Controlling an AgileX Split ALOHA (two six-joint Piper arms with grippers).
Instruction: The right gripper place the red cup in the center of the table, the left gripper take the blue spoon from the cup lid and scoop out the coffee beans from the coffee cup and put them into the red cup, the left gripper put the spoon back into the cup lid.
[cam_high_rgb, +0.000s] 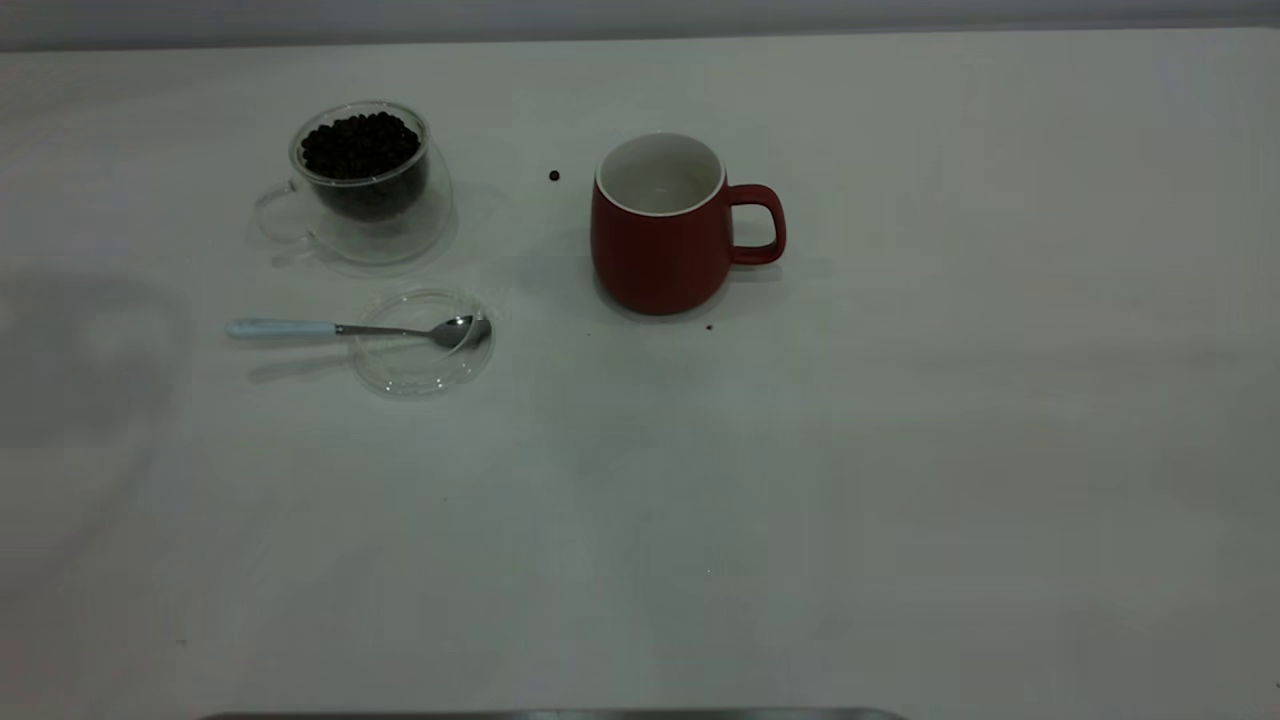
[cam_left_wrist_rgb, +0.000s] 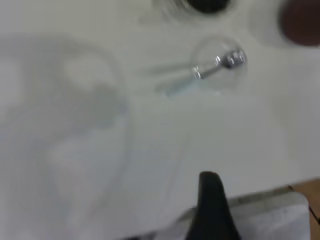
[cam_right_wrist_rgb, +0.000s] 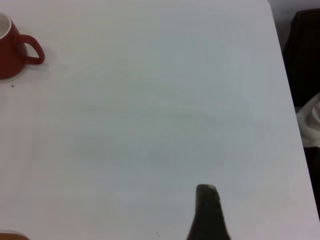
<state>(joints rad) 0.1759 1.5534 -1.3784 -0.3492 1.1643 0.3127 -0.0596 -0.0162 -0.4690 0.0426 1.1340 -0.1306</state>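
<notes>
red cup (cam_high_rgb: 665, 240) upright, blue spoon (cam_high_rgb: 350, 329) across cup lid (cam_high_rgb: 420, 362)

The left wrist view shows the white worktop (cam_left_wrist_rgb: 100, 150) with one dark finger of the left gripper (cam_left_wrist_rgb: 212, 207) over it, well apart from all objects. The blue spoon (cam_left_wrist_rgb: 210, 70) lies across the clear cup lid (cam_left_wrist_rgb: 220, 62), its shiny metal bowl inside the lid and its pale handle extending past the rim onto the worktop. Beyond the lid, the coffee cup (cam_left_wrist_rgb: 200, 6) with its dark contents and the red cup (cam_left_wrist_rgb: 300, 22) are each cut off by the frame edge.
</notes>
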